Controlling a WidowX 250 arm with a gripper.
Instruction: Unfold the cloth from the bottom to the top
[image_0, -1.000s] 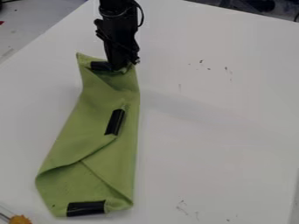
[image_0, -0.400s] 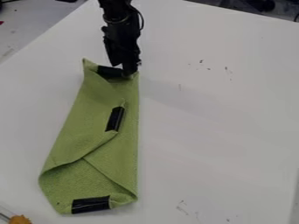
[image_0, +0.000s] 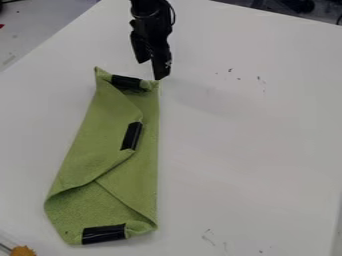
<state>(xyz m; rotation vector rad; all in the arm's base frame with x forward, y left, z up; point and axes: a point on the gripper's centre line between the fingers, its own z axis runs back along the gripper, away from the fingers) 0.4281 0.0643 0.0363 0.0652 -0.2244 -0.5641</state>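
Note:
The black gripper (image_0: 152, 70) hangs at the top right corner of the green cloth (image_0: 93, 150), its two fingers apart with nothing between them. One fingertip ends right by that corner; whether it touches the cloth I cannot tell. The cloth lies as a long folded strip, with overlapping flaps and a diagonal crease low down. Black tape pieces sit near its top edge (image_0: 126, 82), at its middle (image_0: 131, 136) and along its bottom edge (image_0: 103, 234).
The white table (image_0: 247, 145) extends right of the cloth, with small dark marks on it. An orange-yellow object (image_0: 23, 251) lies at the bottom left corner. The table's edge runs diagonally at the upper left.
The gripper has moved right and slightly up, off the cloth's top edge, and its fingers have come apart. The cloth's top edge and middle have shifted a little, and its bottom has slid slightly right.

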